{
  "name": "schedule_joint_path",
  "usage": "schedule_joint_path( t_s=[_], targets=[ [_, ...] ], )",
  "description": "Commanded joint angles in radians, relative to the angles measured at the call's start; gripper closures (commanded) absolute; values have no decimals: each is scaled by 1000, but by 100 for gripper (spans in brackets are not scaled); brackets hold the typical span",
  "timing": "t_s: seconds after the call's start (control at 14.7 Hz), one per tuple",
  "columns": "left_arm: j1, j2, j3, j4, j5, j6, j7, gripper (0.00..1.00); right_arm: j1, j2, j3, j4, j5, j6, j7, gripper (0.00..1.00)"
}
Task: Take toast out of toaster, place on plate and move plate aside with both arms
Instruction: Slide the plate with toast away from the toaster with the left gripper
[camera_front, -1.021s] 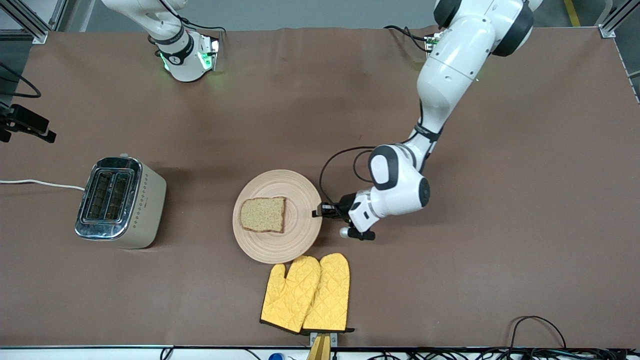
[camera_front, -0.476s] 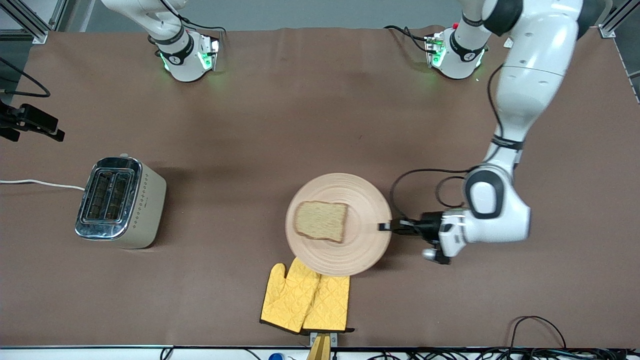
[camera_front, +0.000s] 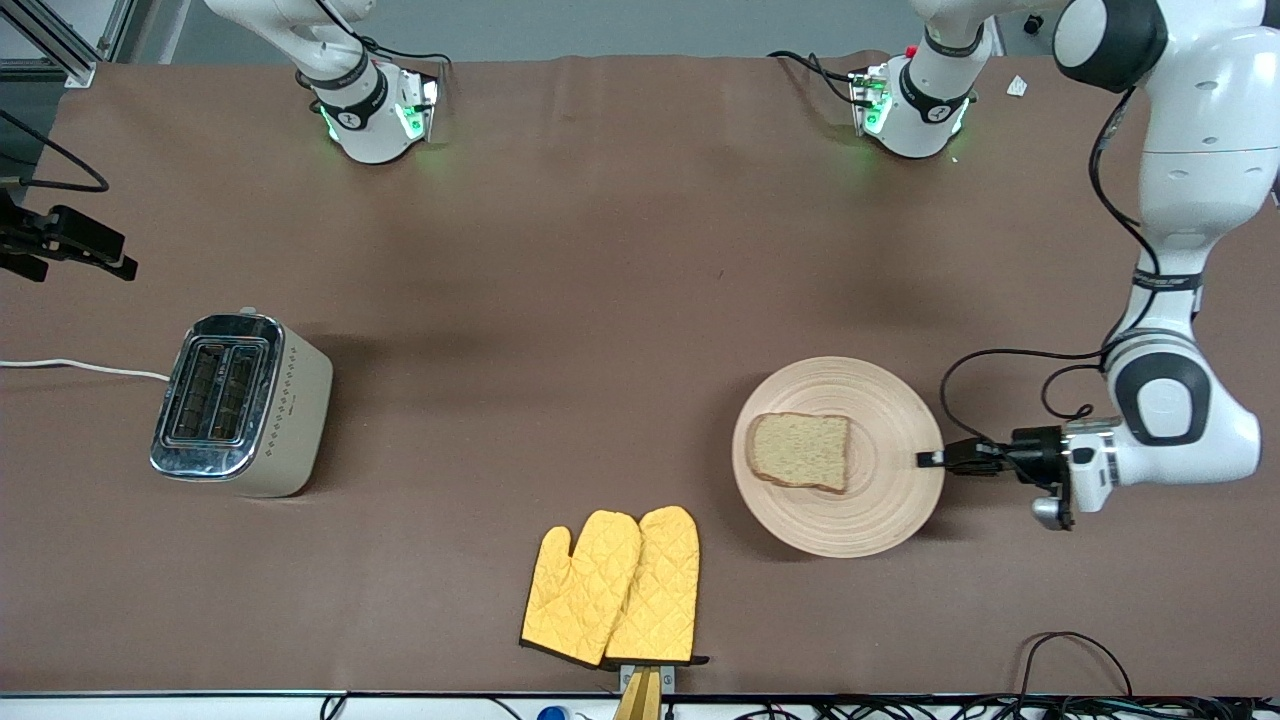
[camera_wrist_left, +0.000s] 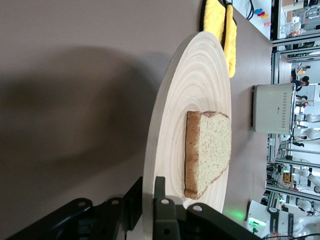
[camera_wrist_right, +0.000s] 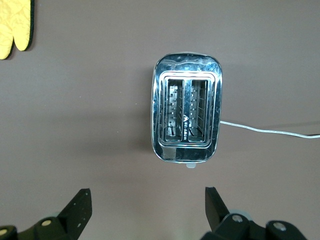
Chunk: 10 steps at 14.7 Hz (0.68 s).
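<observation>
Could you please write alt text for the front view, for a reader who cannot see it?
The left gripper grips the rim of a round wooden plate carrying a slice of toast, toward the left arm's end of the table. Yellow oven mitts lie nearer the camera; a toaster stands toward the right arm's end.

1 toast (camera_front: 799, 452), 1 plate (camera_front: 880, 520), 1 toaster (camera_front: 240, 405), 2 mitts (camera_front: 615, 588)

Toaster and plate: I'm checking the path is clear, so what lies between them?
Bare brown table lies between the toaster and the plate, as the front view shows; the yellow oven mitts lie nearer the camera, off that line.
</observation>
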Motion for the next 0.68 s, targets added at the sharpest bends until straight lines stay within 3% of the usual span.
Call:
schedule_joint_path(
  t_s=[0.0,0.27,0.61],
  targets=[
    [80,20,-16,-4,-1,-61,77,99,-58,0,60,13,-16,-15,6,0],
    [169,72,-13,-4,-1,-103,120,99,-52,0,60,13,-17,-15,5,0],
    [196,114,-13,-1,48,-107,125,99,-52,3,60,13,-17,-12,12,0]
  ],
)
